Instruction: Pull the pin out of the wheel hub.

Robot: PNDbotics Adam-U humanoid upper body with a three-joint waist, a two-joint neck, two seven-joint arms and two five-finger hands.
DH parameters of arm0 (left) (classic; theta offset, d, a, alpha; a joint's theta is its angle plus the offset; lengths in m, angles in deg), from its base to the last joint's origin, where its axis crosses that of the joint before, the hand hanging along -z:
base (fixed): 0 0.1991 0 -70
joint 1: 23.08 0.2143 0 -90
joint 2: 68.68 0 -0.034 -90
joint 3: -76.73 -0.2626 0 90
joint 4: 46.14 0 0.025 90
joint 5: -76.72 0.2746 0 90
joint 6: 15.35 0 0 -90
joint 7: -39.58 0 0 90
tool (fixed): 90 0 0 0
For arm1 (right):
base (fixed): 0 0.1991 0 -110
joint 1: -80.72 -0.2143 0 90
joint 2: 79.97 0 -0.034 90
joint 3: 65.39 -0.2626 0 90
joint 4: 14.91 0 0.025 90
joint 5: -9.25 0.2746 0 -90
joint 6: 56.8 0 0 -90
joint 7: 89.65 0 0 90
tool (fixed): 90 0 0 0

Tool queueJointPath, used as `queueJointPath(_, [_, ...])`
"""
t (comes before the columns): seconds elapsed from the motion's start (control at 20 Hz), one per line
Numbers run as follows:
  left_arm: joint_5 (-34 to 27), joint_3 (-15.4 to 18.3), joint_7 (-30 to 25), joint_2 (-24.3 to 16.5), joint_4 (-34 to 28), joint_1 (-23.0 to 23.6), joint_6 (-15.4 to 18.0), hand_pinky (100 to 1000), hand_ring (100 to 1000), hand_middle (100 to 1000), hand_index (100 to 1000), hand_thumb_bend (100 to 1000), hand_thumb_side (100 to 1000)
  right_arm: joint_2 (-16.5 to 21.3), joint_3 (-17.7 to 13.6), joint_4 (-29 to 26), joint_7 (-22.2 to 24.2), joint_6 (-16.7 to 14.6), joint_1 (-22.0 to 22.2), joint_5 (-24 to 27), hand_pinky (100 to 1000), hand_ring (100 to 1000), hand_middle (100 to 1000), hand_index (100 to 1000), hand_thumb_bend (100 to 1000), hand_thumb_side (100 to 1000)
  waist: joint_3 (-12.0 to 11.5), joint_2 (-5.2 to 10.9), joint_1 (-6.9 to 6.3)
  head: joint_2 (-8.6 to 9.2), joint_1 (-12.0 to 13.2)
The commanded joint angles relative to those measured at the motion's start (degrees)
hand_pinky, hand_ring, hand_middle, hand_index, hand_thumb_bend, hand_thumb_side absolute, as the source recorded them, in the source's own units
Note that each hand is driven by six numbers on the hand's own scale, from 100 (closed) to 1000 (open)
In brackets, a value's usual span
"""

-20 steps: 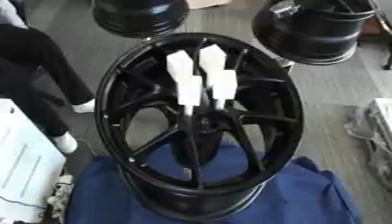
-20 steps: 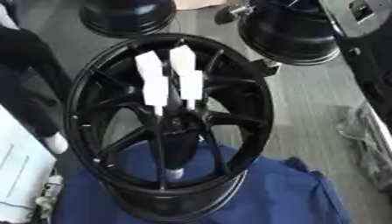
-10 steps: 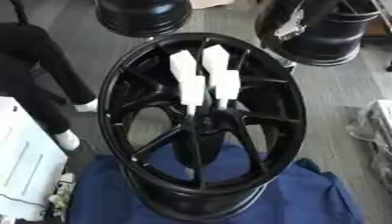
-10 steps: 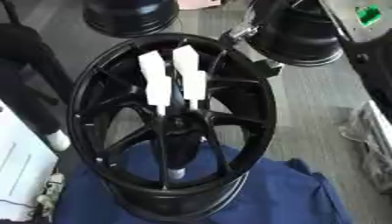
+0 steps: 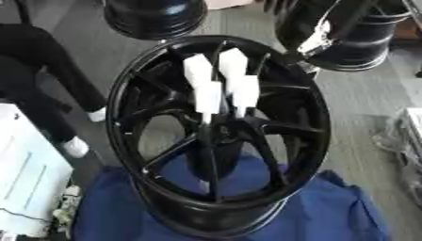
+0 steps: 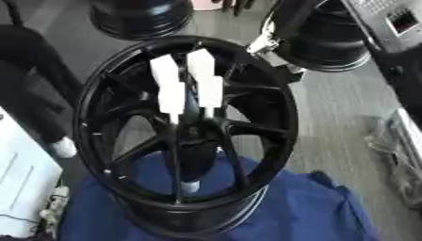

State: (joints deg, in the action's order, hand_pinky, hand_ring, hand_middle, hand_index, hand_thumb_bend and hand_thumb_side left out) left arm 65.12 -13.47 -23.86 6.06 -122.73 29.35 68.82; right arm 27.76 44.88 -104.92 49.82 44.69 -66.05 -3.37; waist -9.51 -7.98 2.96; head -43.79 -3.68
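A black wheel hub (image 5: 218, 136) stands on blue cloth (image 5: 346, 212); white pins (image 5: 221, 84) rise from its centre. The right robot hand (image 6: 276, 35) nears its upper rim, grip unclear.

The right hand (image 6: 272, 35), coming in from the upper right, is blurred against the dark wheels behind, its fingers unreadable, while white blocks (image 5: 218, 84) cover the wheel hub's (image 5: 218, 136) centre, their thin white stems showing beneath.
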Motion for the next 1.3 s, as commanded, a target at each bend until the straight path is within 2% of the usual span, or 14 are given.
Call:
queueJointPath(0.05, [0.0,0.3,0.1,-1.6,-0.5,-0.8,0.0,734,805,763,807,528,708,-0.3,0.0,0.4,0.3,-0.1,-1.0,-0.5,816,756,698,819,637,210,0.0,1.07,-0.45,-0.33,-0.3])
queueJointPath(0.4, [-0.2,0.3,0.1,-1.6,-0.4,-0.5,-0.1,734,805,762,806,526,710,-2.9,-0.2,-0.1,-1.4,0.9,1.9,-2.9,808,740,684,841,617,184,0.0,0.95,-0.42,-0.33,0.1])
queueJointPath(0.6, [-0.2,0.2,0.2,-1.6,-0.3,-0.5,-0.2,734,805,762,805,525,711,-3.2,-0.5,-2.5,-4.4,2.6,3.7,-2.3,809,745,690,851,621,179,-0.1,0.88,-0.35,-0.33,0.7])
queueJointPath(0.8, [-0.2,0.1,0.1,-1.6,-0.3,-0.5,-0.3,734,805,762,805,524,711,-3.0,0.4,-4.1,-5.5,4.2,4.2,-2.6,809,748,694,846,613,181,-0.2,0.90,-0.25,-0.33,0.8])
queueJointPath(0.85, [-0.2,0.1,0.1,-1.6,-0.3,-0.5,-0.3,734,805,762,805,524,711,-3.0,0.6,-4.3,-5.6,4.6,4.3,-2.8,810,748,692,845,680,159,-0.2,0.90,-0.23,-0.33,0.8])
queueJointPath(0.9, [-0.1,0.0,0.1,-1.6,-0.3,-0.4,-0.3,734,805,762,805,523,712,-3.0,0.8,-4.6,-5.6,4.8,4.3,-2.9,810,749,694,844,612,180,-0.2,0.90,-0.22,-0.33,0.8])
queueJointPath(1.3, [-0.2,-0.1,0.0,-1.5,-0.4,-0.3,-0.4,734,805,761,804,519,714,-3.0,2.1,-5.9,-6.0,6.1,4.9,-4.3,814,765,714,827,599,171,-0.4,0.73,0.07,-0.33,0.9])
